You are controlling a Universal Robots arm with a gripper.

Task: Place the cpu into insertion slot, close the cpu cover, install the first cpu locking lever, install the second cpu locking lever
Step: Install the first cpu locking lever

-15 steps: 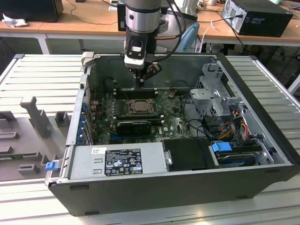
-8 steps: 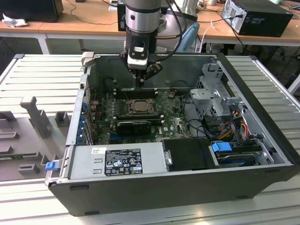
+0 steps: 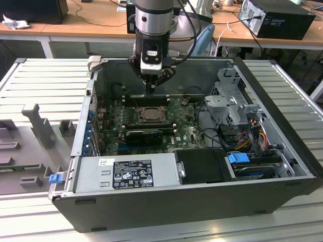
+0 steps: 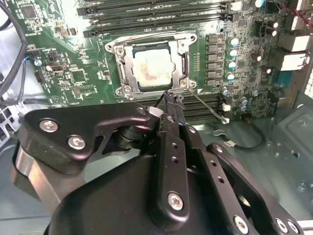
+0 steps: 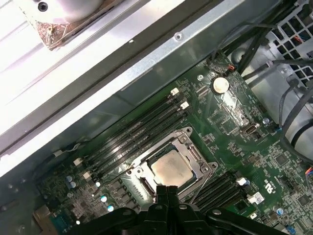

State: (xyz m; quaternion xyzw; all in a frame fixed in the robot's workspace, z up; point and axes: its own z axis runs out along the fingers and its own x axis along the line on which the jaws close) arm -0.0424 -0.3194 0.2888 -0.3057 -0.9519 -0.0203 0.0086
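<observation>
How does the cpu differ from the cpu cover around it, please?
The cpu is a solid pale square with a smudged face; the cpu cover is a shiny silvery frame with an open middle. The cpu is smaller, showing through the cpu cover's cut-out. Both are square and lie flat.

Shiny metal cpu cover (image 4: 127, 66), matt black fingers (image 4: 172, 125).

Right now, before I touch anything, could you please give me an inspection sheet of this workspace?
Surface: slatted metal table carrying open computer case.
Job's things: cpu lies under lowered cpu cover; one locking lever stands unlatched.
Clutter: grey fixtures on the exterior view's left.
Grippers: gripper shut, tips by the cover's edge.
Cables: coloured bundle beside drive cage.
Surroundings: wooden benches, another computer.
</observation>
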